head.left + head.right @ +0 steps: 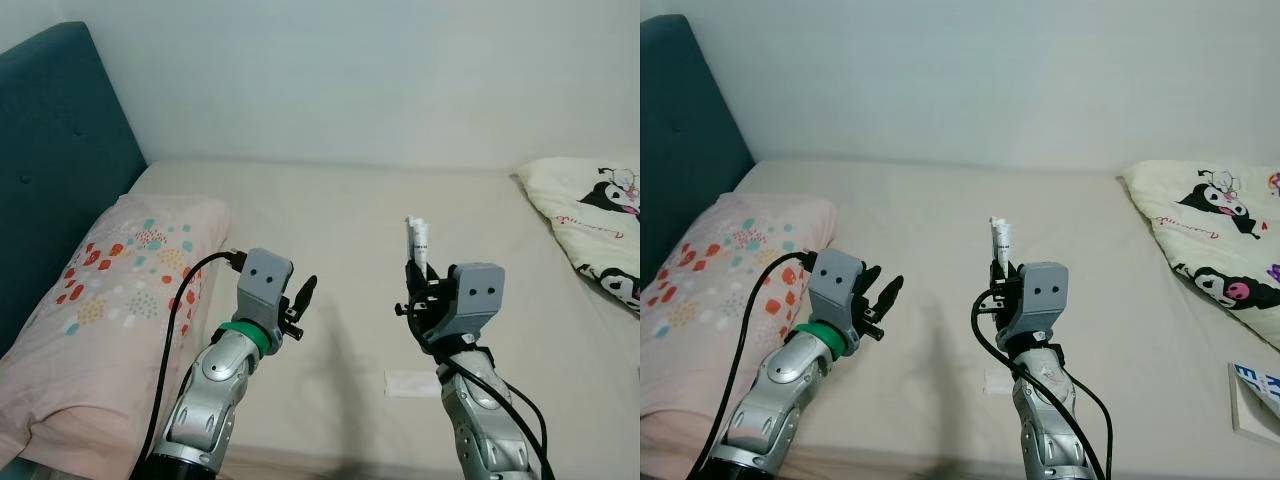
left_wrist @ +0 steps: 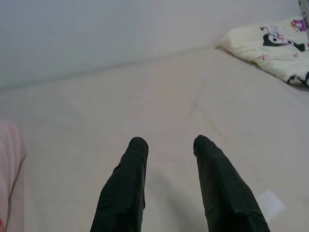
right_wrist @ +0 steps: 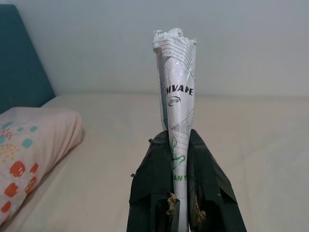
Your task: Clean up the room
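Observation:
My right gripper (image 1: 418, 272) is raised over the beige bed (image 1: 350, 230), shut on a rolled white wrapper (image 1: 418, 240) with green and black print, which sticks up from between the fingers (image 3: 176, 92). My left gripper (image 1: 300, 300) is held up beside it, open, with nothing between its two black fingers (image 2: 128, 188). A small flat white paper (image 1: 410, 384) lies on the sheet just below the right gripper; it also shows in the left wrist view (image 2: 270, 203).
A pink pillow (image 1: 110, 290) with coloured dots lies at the left against a teal headboard (image 1: 50, 170). A cream cartoon-print pillow (image 1: 600, 220) lies at the right. A white booklet (image 1: 1255, 398) rests at the bed's right edge. A pale wall (image 1: 350, 70) stands behind.

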